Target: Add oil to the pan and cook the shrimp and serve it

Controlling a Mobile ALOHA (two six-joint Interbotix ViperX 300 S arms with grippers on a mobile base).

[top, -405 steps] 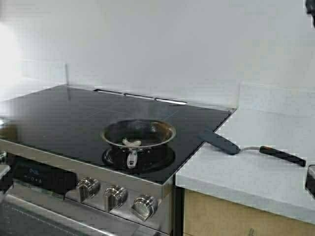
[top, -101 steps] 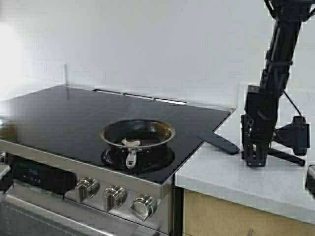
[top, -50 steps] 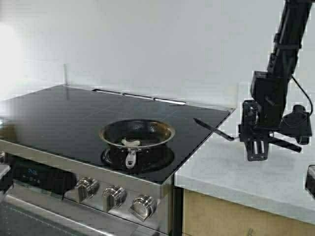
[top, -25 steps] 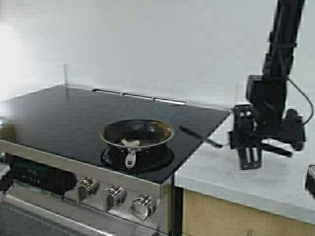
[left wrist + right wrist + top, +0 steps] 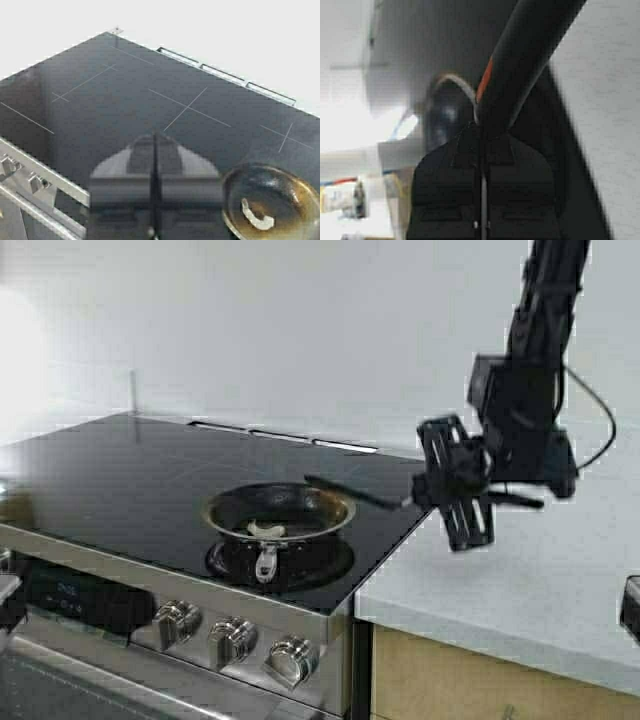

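The steel pan sits on the black cooktop's front burner, its handle toward the knobs. The pale curled shrimp lies inside it. My right gripper is shut on the black spatula's handle and holds it in the air, with the spatula's blade just right of the pan's far rim. My left gripper is shut and empty over the cooktop, left of the pan and the shrimp. The oil jug is out of view.
The black glass cooktop stretches left and back of the pan. Steel knobs line the stove front. A white counter adjoins the stove on the right, and a white wall stands behind.
My right arm came down to the counter, shut on the spatula, lifted it and has carried it left toward the pan. The pan and shrimp have not moved.
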